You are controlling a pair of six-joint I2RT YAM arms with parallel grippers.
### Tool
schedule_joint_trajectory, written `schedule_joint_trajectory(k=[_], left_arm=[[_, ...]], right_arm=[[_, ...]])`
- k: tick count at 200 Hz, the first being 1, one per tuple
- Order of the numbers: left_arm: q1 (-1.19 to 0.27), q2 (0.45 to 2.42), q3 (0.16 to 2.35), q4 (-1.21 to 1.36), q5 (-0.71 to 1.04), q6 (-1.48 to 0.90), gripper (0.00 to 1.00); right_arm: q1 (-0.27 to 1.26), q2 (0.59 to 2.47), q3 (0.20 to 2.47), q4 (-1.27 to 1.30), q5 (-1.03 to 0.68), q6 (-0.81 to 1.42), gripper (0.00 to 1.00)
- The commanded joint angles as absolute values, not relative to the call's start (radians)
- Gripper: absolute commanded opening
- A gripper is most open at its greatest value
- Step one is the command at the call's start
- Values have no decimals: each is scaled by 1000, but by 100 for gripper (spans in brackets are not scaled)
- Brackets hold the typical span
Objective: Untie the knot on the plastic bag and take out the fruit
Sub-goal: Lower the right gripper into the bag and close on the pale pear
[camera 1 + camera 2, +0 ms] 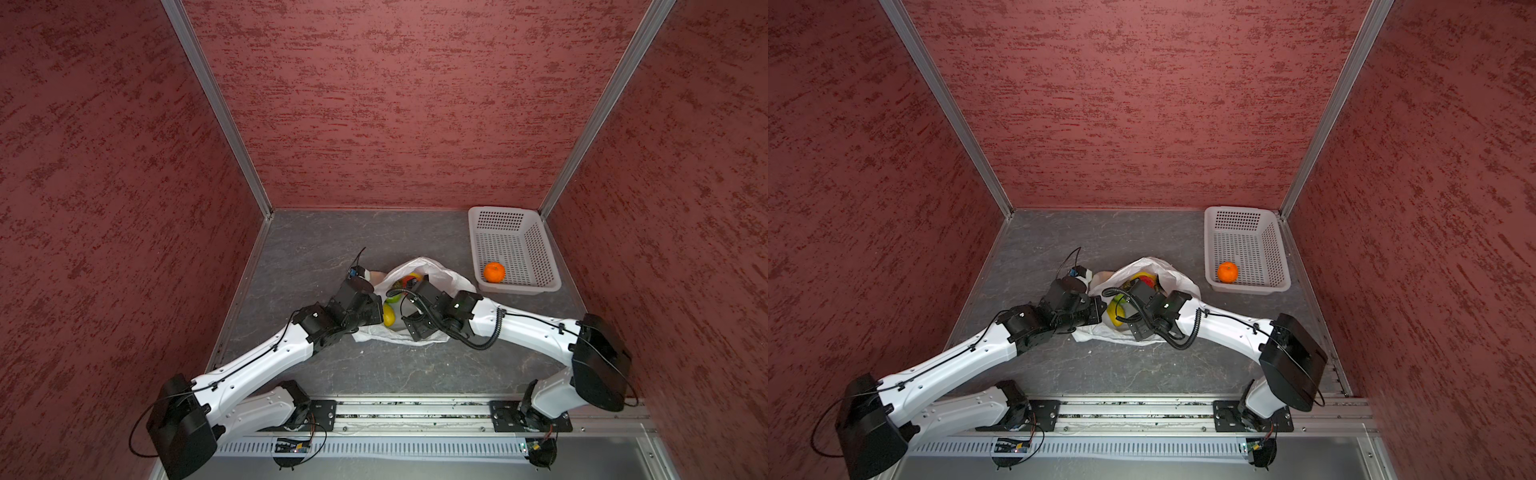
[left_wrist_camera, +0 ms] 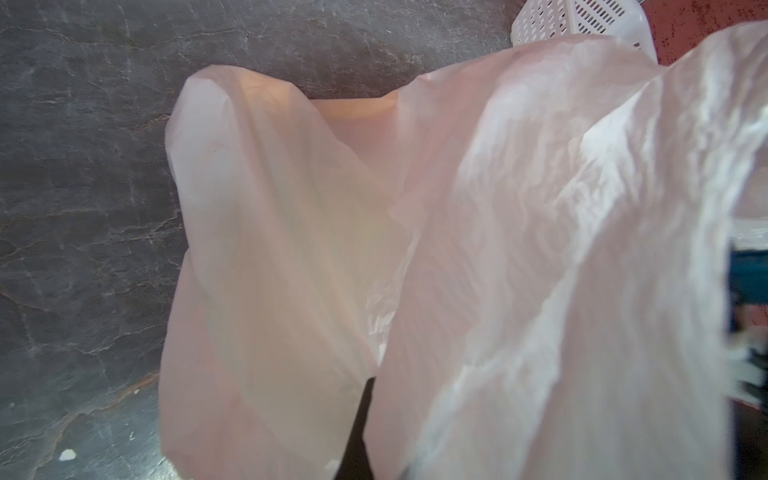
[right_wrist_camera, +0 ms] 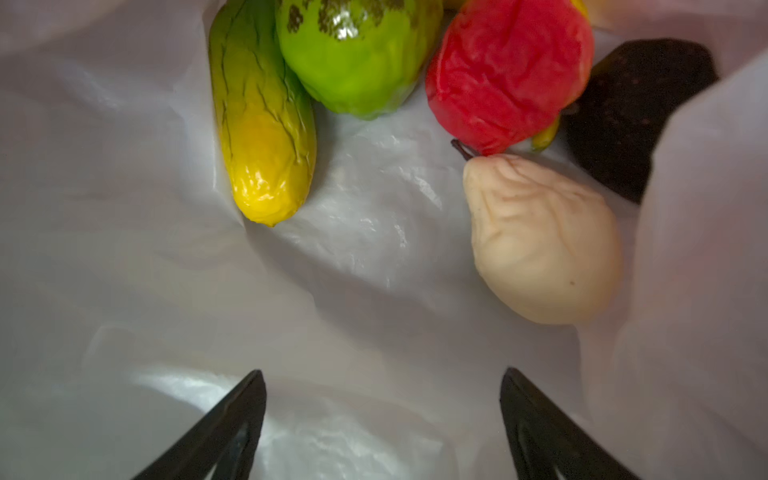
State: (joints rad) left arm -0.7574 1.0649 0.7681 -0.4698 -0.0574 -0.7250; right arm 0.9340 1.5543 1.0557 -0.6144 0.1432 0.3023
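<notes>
Where the right pincer [image 3: 382, 371] is placed inside the bag [image 3: 353, 257], its jaws are seen wide apart with nothing between them, only white film beneath. The left pincer [image 2: 358, 432] is closed, and the bag's edge appears to be pinched in it, so the mouth is held open; no knot is found, and it is judged undone. The bag lies in the middle of the counter [image 1: 316, 249] with the remaining fruit inside. Nearest to the open jaws are the oblong [image 3: 262, 124] and the pear [image 3: 544, 241]. The oblong's long axis runs nearly along the line of reach, its yellow tip pointed toward the pincer. The pear is laid with the broad end nearer and the stem end pointed away, just beside the red fruit [image 3: 507, 75]. Behind them the apple [image 3: 353, 58] and the dark fruit [image 3: 627, 116] are seen. Some skins are glossy and some wrinkled, so the pieces are judged light, rather soft and slippery. The oblong should be taken across its middle, jaws square to the long axis; the thin limp film may be caught with it. Farthest, in the right back corner, the basket [image 1: 540, 249] is placed, with the orange [image 1: 494, 272] in it.
</notes>
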Motion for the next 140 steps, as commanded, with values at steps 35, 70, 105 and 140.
schedule_joint_trajectory(k=[35, 70, 105, 140], left_arm=[[-779, 1089, 782, -431, -41, -701, 0], [-799, 1094, 762, -414, -46, -710, 0], [-803, 1099, 768, -409, -49, -708, 0], [-803, 1103, 780, -410, -51, -706, 0]], right_arm=[[828, 1616, 1098, -420, 245, 200, 88], [775, 1642, 1094, -384, 257, 216, 90], [757, 1664, 1109, -366, 201, 225, 90], [759, 1648, 1135, -382, 122, 273, 87]])
